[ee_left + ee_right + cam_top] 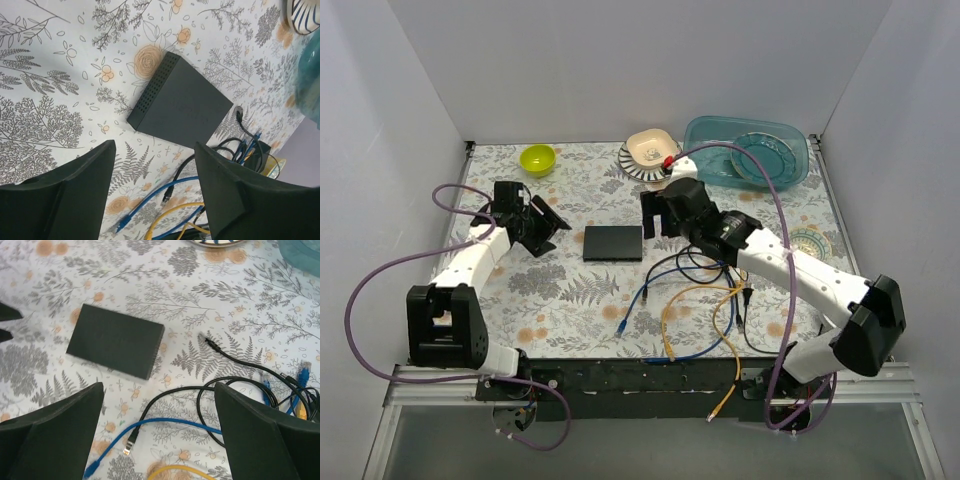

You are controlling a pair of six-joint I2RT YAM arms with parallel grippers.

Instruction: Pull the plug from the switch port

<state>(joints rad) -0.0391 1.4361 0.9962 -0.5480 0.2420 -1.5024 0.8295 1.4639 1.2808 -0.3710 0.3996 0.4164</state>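
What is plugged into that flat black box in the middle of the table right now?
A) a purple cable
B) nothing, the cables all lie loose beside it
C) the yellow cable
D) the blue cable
B: no cable touches the switch. The black cable's plug lies nearest, with a clear gap to the box, and the blue cable and yellow cable lie loose further off.

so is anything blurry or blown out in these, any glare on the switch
top external: even soft light, faint shadows, sharp throughout, no glare on the matte switch; left wrist: the switch is crisp, but the teal tub at the right edge is a blur; right wrist: the frame looks a little soft all over, though the blue cable still reads clearly
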